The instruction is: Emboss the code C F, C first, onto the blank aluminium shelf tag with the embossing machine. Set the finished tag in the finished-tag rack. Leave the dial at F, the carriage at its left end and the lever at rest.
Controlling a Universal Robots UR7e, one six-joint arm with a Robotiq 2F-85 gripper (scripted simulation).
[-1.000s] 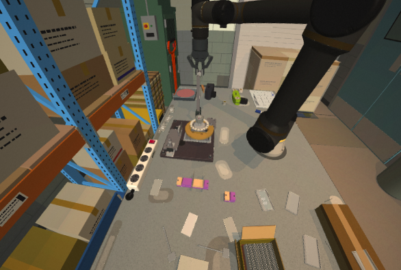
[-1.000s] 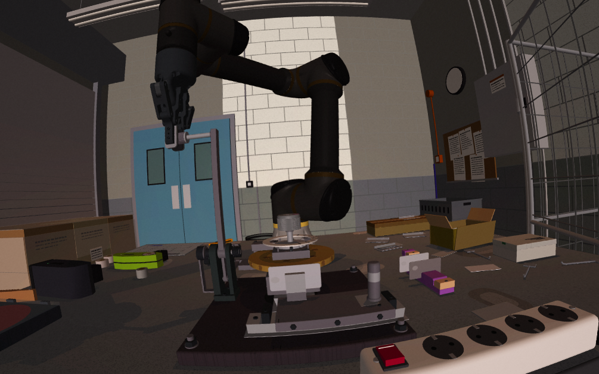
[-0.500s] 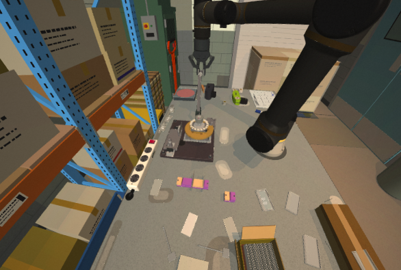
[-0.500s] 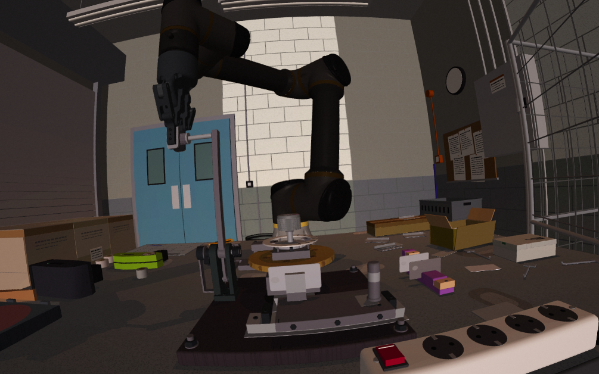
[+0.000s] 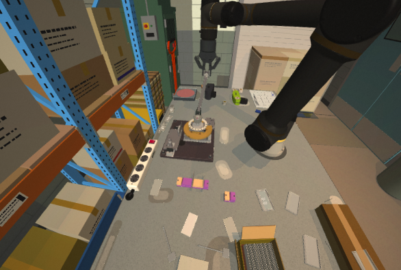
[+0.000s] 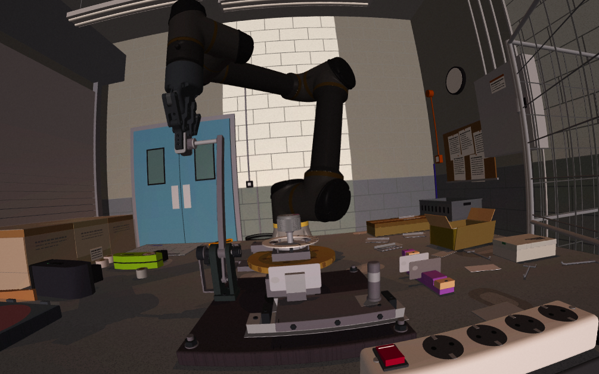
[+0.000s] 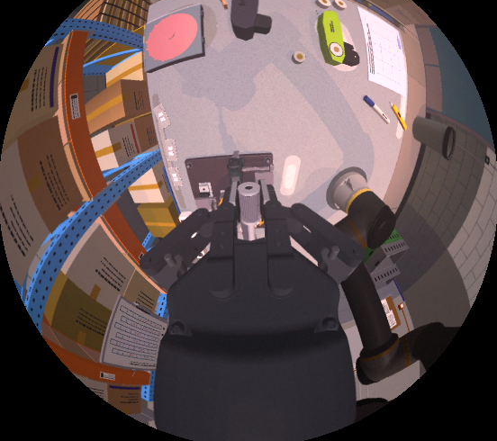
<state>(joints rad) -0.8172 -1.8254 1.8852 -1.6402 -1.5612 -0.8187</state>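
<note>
The embossing machine (image 5: 190, 138) (image 6: 292, 297) sits on its dark base plate near the left side of the bench, with its orange letter dial (image 5: 197, 130) (image 6: 291, 257) and knurled knob (image 6: 288, 223) on top. Its long lever (image 6: 220, 204) (image 5: 202, 97) stands nearly upright, and my gripper (image 6: 183, 148) (image 5: 206, 73) (image 7: 249, 215) is closed around the lever's grip (image 7: 249, 203) at the top end, high above the machine. The carriage (image 6: 329, 309) lies in front of the dial. I cannot see the tag on the machine. The purple and orange rack (image 5: 192, 183) (image 6: 436, 281) stands further along the bench.
Behind the machine lie a red-topped pad (image 5: 185, 93), a black device (image 5: 209, 90) and a green tape dispenser (image 5: 236, 96). A power strip (image 5: 141, 164) (image 6: 478, 342) runs along the shelf side. Loose blank tags (image 5: 189, 224) and an open box (image 5: 260, 249) litter the near end.
</note>
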